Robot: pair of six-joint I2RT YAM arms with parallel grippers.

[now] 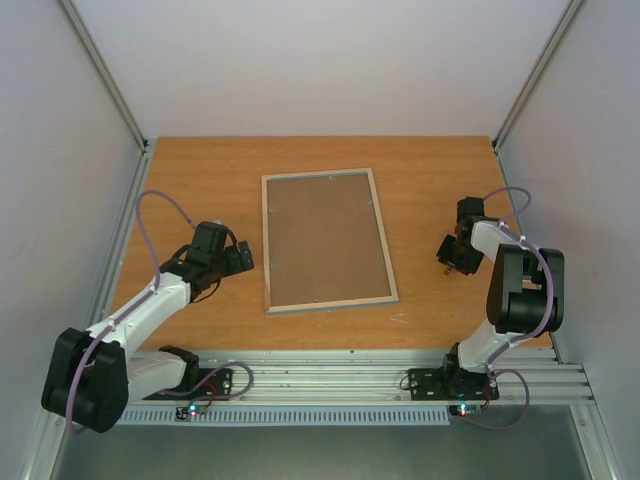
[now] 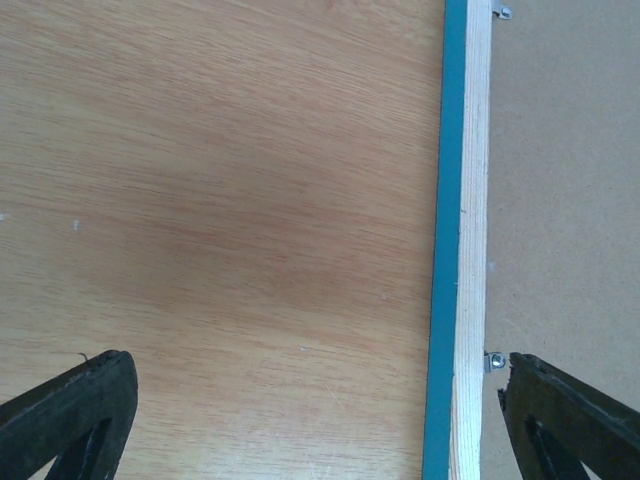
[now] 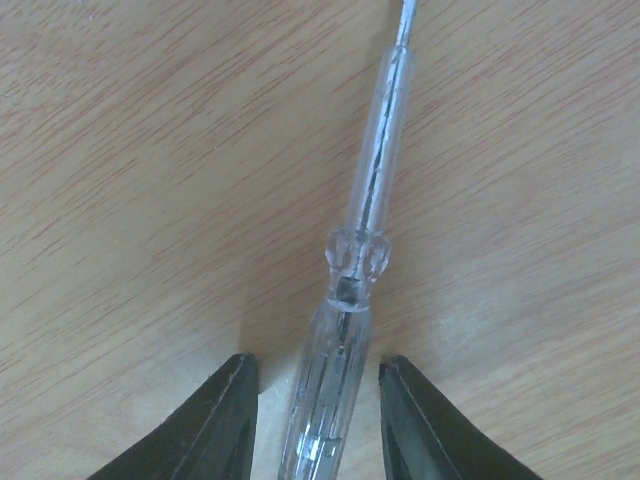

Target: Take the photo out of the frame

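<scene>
The thin turquoise-blue rectangular picture frame (image 1: 266,245) is lying back-up in the middle of the orange-brown wooden tabletop (image 1: 200,180), its flat brown backing board (image 1: 325,240) showing. The left tool (image 1: 243,257) is hanging wide apart over the frame's left rail. The right tool (image 3: 318,362) is straddling a clear plastic screwdriver (image 3: 365,200), jaws narrowly apart beside its handle.

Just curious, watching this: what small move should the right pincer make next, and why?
Probably squeeze shut on the clear screwdriver: the right pincer straddles its handle, gaps showing either side. The frame lies face down, its brown backing pinned by small metal tabs the tool could turn.
</scene>
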